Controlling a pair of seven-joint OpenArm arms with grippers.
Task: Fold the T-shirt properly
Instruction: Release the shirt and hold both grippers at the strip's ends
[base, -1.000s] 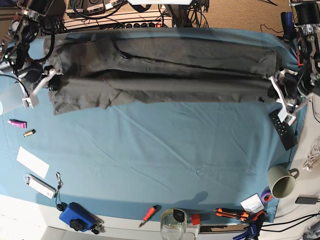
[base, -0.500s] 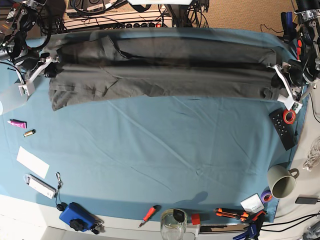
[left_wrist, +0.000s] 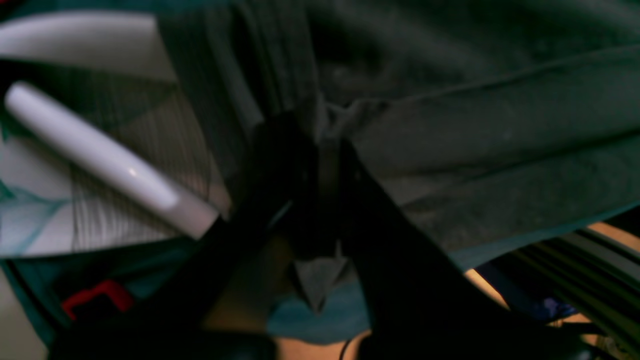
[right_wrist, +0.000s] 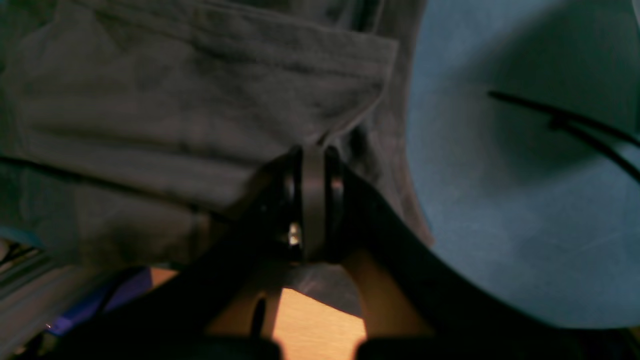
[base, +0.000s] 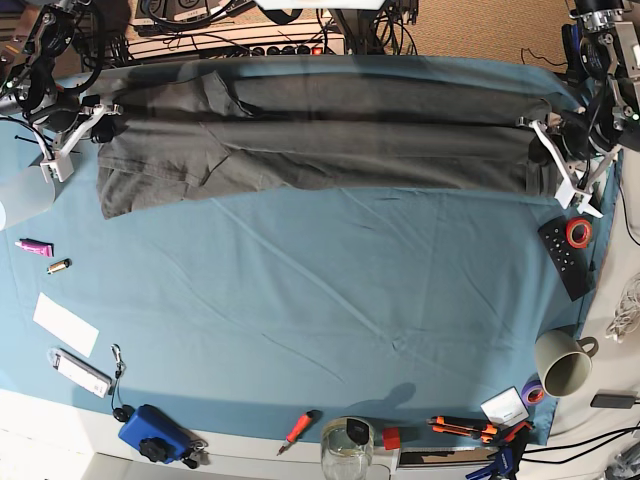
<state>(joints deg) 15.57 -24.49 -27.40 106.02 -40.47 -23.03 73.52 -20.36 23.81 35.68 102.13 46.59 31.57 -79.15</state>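
T-shirt (base: 320, 140) moved back, seemingly gripped.

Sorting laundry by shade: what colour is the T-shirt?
Plain dark grey-brown T-shirt, clearest in the base view.

My table is covered by a blue cloth (base: 330, 300) that reaches nearly to its pale near edge (base: 60, 425), and the light falls evenly from above, with only soft shadows. Beyond the far edge I see a tan carpeted floor (base: 480, 30) and a power strip (base: 290, 47) among tangled black cables (base: 190, 20). Through my wrist views, orange-brown wood (right_wrist: 315, 325) shows below the cloth's edge.
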